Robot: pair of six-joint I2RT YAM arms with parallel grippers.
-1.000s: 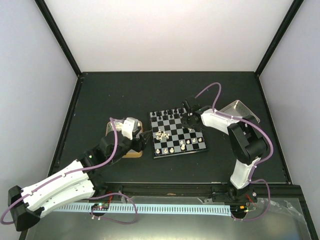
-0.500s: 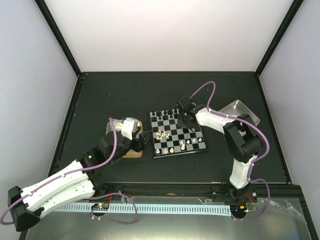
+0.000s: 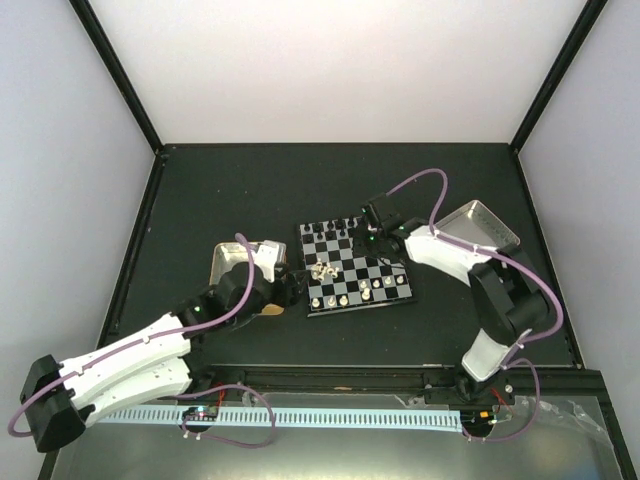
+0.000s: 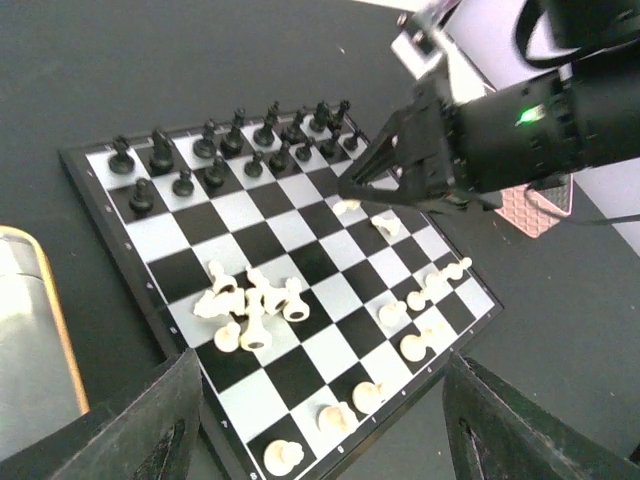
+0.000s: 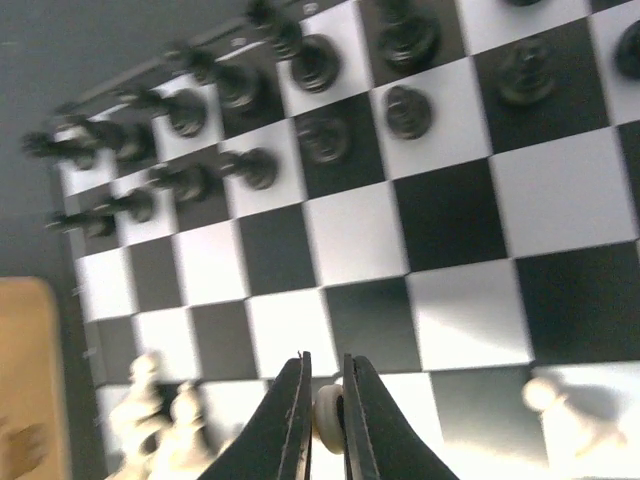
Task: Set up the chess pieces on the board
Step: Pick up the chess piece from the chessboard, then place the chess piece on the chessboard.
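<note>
No writing or label is legible anywhere.

Far two ranks of the board (image 4: pixel 240 212) are packed with black pieces (image 4: pixel 232 150); no gap is left among them. Mid-board is blocked by a heap of cream pieces (image 4: pixel 250 305). The right-centre squares are overhung by the right gripper (image 4: pixel 345 184). Bare squares are found between heap and black ranks. The left edge is bounded by a gold-rimmed tray (image 4: pixel 30 350).

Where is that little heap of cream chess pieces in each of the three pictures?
Top external: the heap lies just below picture centre.
Left wrist: the heap, left of centre, slightly low.
Right wrist: the heap, bottom-left corner.
Shared landmark: the black rows.
</note>
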